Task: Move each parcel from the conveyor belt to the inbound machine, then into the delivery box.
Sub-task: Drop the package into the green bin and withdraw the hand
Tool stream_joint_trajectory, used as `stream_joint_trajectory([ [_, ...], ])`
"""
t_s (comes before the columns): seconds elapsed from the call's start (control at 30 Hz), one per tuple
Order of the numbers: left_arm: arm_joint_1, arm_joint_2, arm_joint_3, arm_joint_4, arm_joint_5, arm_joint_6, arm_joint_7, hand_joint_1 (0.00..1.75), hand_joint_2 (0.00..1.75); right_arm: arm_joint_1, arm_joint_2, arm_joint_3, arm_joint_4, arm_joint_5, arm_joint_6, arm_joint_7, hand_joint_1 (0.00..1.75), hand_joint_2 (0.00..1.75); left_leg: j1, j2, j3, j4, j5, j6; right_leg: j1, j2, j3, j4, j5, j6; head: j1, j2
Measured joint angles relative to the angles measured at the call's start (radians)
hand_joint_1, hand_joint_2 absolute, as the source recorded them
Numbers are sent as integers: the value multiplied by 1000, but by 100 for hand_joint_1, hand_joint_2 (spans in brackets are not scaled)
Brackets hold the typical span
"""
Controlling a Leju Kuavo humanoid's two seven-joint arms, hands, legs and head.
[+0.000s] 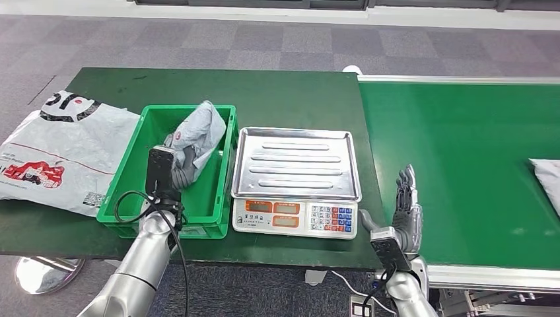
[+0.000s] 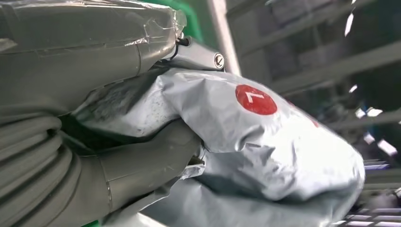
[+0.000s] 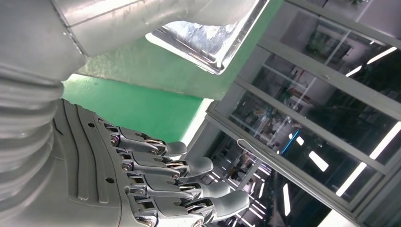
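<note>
My left hand (image 1: 178, 165) grips a grey plastic parcel (image 1: 200, 131) above the green delivery box (image 1: 125, 185). Close up, the parcel (image 2: 265, 142) shows a red round logo and bulges out past the thumb and fingers of the left hand (image 2: 142, 165). The scale with its bare steel tray (image 1: 295, 164) stands just right of the box. My right hand (image 1: 404, 210) hangs empty with fingers straight, at the near edge of the green conveyor belt (image 1: 462, 158); its fingers (image 3: 179, 175) are close together. A second grey parcel (image 1: 548, 179) lies at the belt's right edge.
A large flat grey mailer bag (image 1: 63, 152) with red print lies on the dark green table (image 1: 284, 99), left of the box. The scale's keypad and display (image 1: 294, 216) face the near table edge. Grey carpet floor lies beyond.
</note>
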Motion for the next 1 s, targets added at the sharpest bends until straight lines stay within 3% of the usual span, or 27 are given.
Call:
stream_joint_trajectory([
  [0.2, 7, 3, -2, 38, -18, -4, -99, 175, 175, 2, -3, 0, -1, 0, 0, 0, 0, 175, 0, -1, -1, 0, 0, 0, 0, 0, 0, 0, 0, 0, 0, 0],
  [0.37, 9, 4, -2, 38, -17, -2, -111, 175, 175, 3, -4, 0, -1, 4, 0, 0, 0, 175, 0, -1, -1, 0, -1, 0, 0, 0, 0, 0, 0, 0, 0, 0],
  [0.6, 26, 6, 5, 21, -1, 71, 12, 175, 175, 15, -6, 0, -1, 7, 0, 0, 0, 175, 0, -1, -1, 0, 0, 0, 0, 0, 0, 0, 0, 0, 0, 0],
  [0.77, 36, 8, 7, 12, -4, 94, 25, 175, 175, 20, -8, 0, -1, 8, 0, 0, 0, 175, 0, -1, -1, 0, -1, 0, 0, -1, 0, 0, 0, 0, 0, 0],
  [0.9, 38, 8, 9, 8, -5, 102, 24, 0, 175, 21, -9, 0, -1, 9, 0, 0, 0, 175, 0, -1, -1, 0, -1, 0, 0, 0, 0, 0, 0, 0, 0, 0],
  [1.0, 44, 7, 31, 0, 5, 199, -11, 0, 175, 23, -10, 0, -1, 20, 0, 0, 0, 175, 0, 0, -1, 0, -1, 0, 0, 0, 0, 0, 0, 0, 0, 0],
])
